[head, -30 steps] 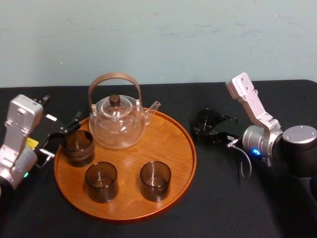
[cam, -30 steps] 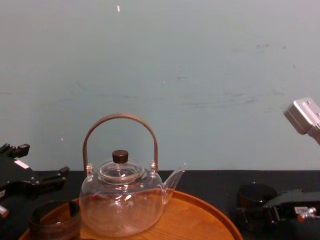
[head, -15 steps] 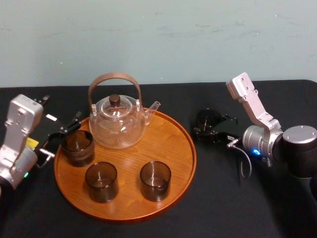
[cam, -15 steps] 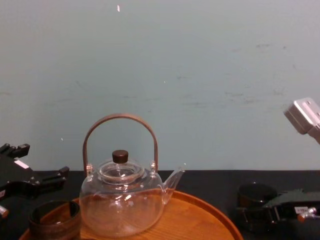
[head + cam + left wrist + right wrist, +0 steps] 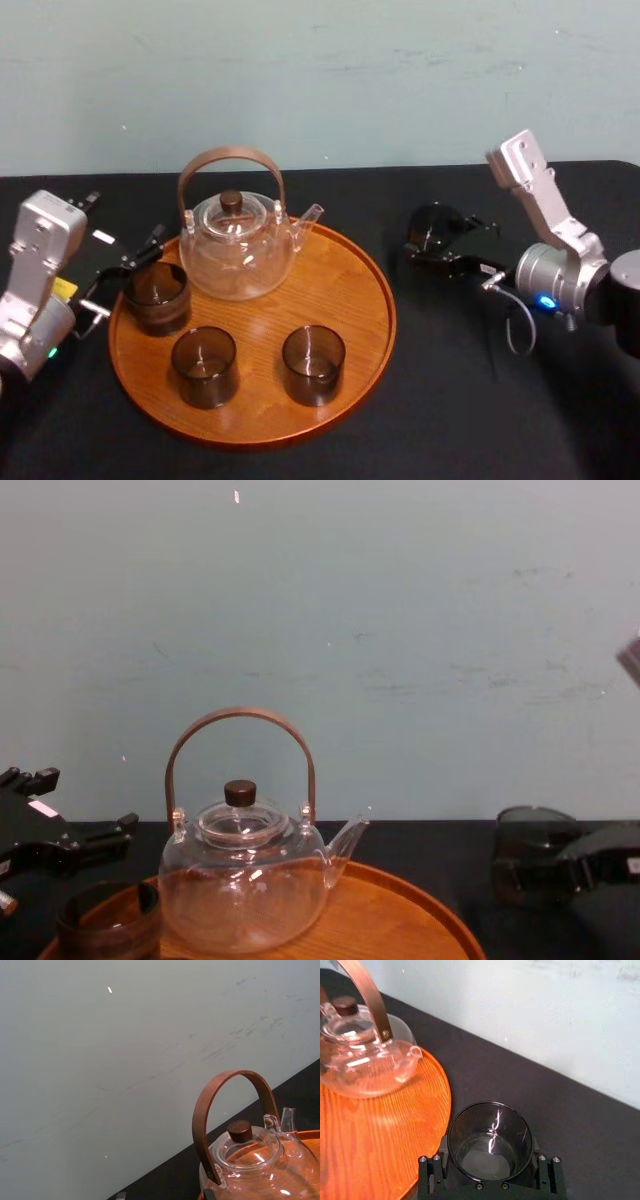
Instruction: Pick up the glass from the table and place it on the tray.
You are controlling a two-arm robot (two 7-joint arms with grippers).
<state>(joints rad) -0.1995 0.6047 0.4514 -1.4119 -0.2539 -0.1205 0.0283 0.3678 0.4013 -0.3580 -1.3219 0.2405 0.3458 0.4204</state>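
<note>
1. Head view, biggest thing first: the table [image 5: 450,400] is flat under plain matte black cloth.
2. The tray [image 5: 345,285] is a wide round of orange-brown wood with clear grain and a low raised rim. A patch at its right is bare, which looks to me the natural landing spot.
3. The teapot [image 5: 238,245] stands at the back of the tray. It is clear, rounded glass with an arched brown handle and a dark knob.
4. The right gripper [image 5: 445,240] reaches in from the right, its black fingers pressed on either side of the glass. The left gripper [image 5: 125,275] sits idle at the tray's left edge; whether it grips anything I cannot tell.
5. The glass [image 5: 489,1140] is a short, straight-sided tumbler, smoky and see-through with a thin rim. It is held right of the tray, apart from the rim. I judge the grasp made and the carry in hand. The next move calls for clearing the rim, avoiding the spout, then lowering it upright before letting go.
6. Two like tumblers [image 5: 205,365] and a squat brown cup [image 5: 157,295] already stand on the tray.
</note>
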